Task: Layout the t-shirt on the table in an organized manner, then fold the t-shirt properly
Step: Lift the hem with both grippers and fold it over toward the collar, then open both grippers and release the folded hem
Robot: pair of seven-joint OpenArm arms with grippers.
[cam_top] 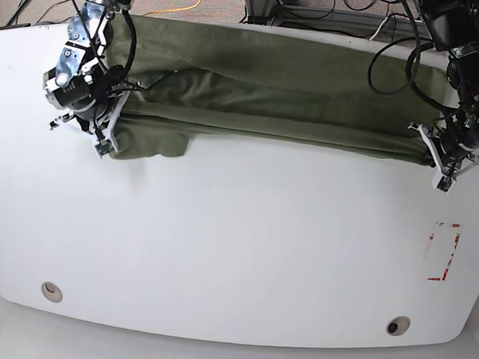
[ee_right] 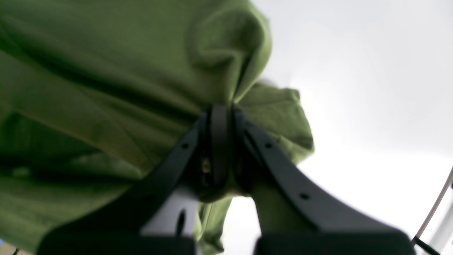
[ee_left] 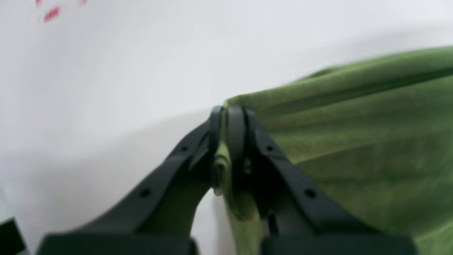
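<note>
The olive-green t-shirt (cam_top: 267, 93) lies stretched in a long wrinkled band across the far part of the white table (cam_top: 236, 251). My left gripper (cam_top: 437, 163) holds its end at the right of the base view. In the left wrist view that gripper (ee_left: 228, 113) is shut on a pinch of the t-shirt (ee_left: 354, 134), well above the table (ee_left: 124, 71). My right gripper (cam_top: 106, 146) holds the other end on the base view's left. Seen from its wrist, the right gripper (ee_right: 219, 109) is shut on bunched t-shirt cloth (ee_right: 106, 71) over the table (ee_right: 371, 88).
A red-marked rectangle (cam_top: 443, 252) sits near the right edge, and its red marks (ee_left: 51, 14) show in the left wrist view. Two metal grommets (cam_top: 52, 290) (cam_top: 398, 325) lie near the front edge. Cables (cam_top: 388, 43) hang behind the table's far edge.
</note>
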